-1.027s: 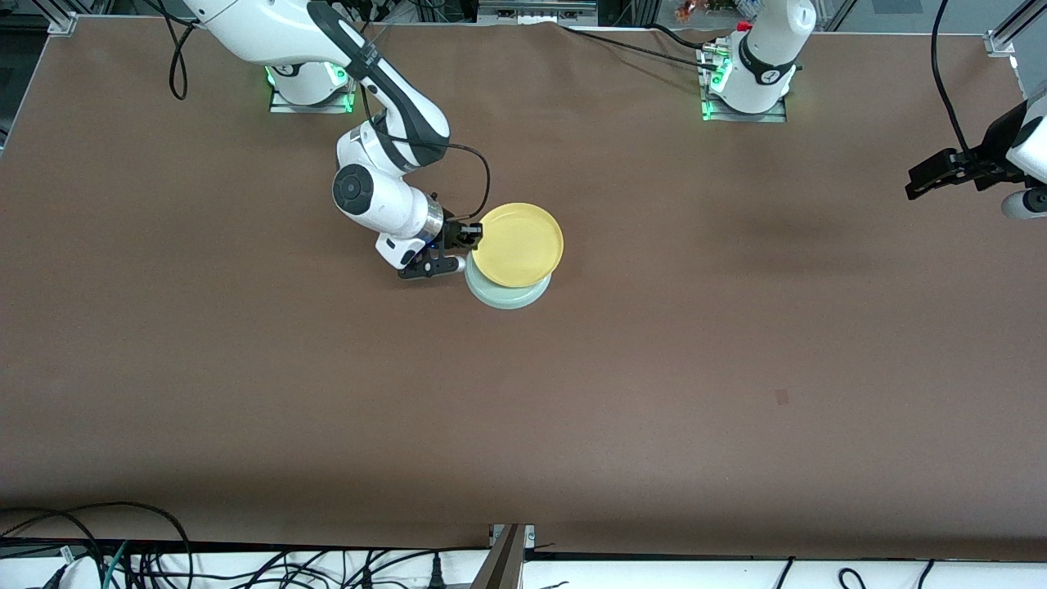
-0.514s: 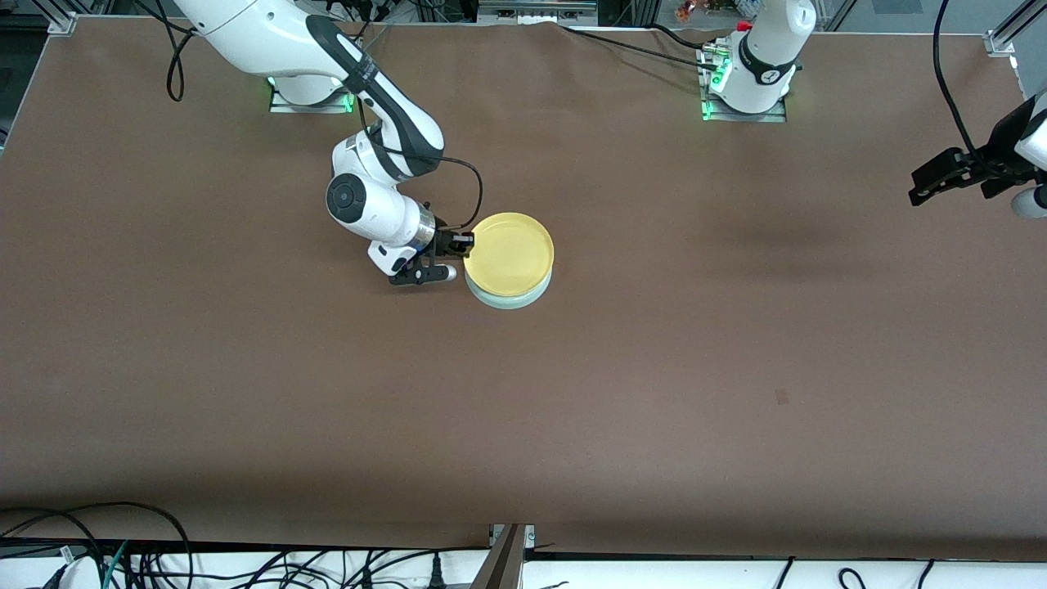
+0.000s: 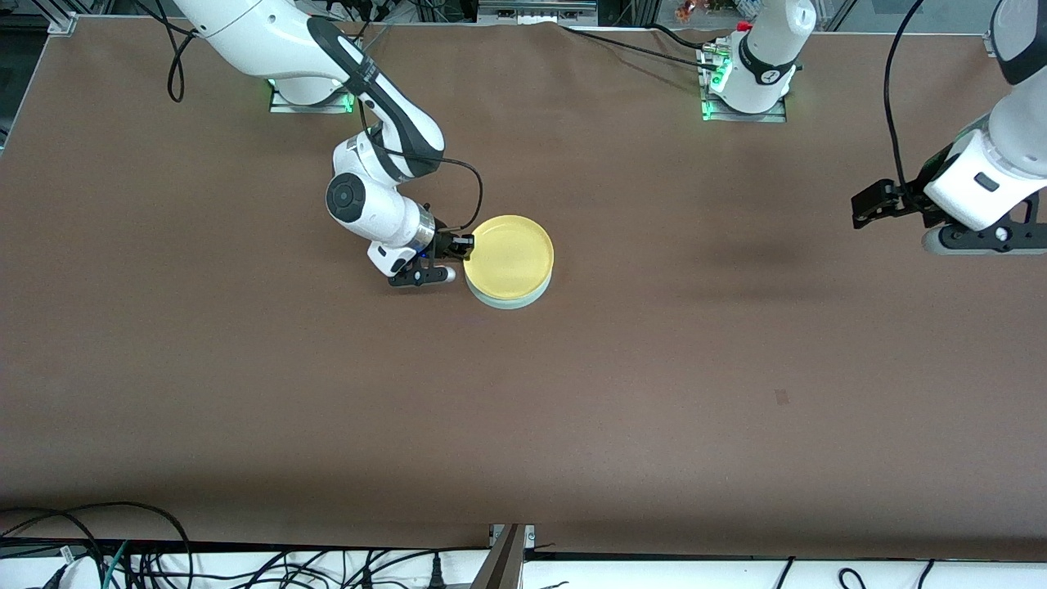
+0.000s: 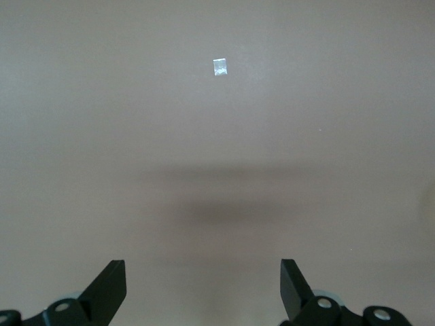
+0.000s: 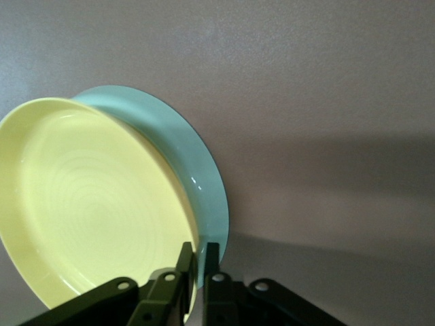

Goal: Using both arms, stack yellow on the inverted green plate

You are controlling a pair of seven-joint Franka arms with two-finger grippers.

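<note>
The yellow plate (image 3: 509,255) lies right side up on top of the pale green plate (image 3: 509,302), which shows only as a crescent under its nearer edge, near the table's middle. My right gripper (image 3: 466,245) is at the yellow plate's rim on the side toward the right arm's end, just opening around that rim. In the right wrist view the fingers (image 5: 202,255) stand slightly apart on either side of the yellow plate's (image 5: 88,204) rim, with the green plate (image 5: 200,166) beneath. My left gripper (image 3: 869,204) is open and empty, up over the left arm's end of the table; it also shows in the left wrist view (image 4: 202,282).
A small pale mark (image 3: 782,397) lies on the brown table (image 3: 654,368) nearer the front camera; it also shows in the left wrist view (image 4: 219,66). Cables hang along the table's near edge (image 3: 245,564).
The yellow plate went from tilted above the green plate to lying flat on it, now being released. The left arm has moved inward from the table's end.
</note>
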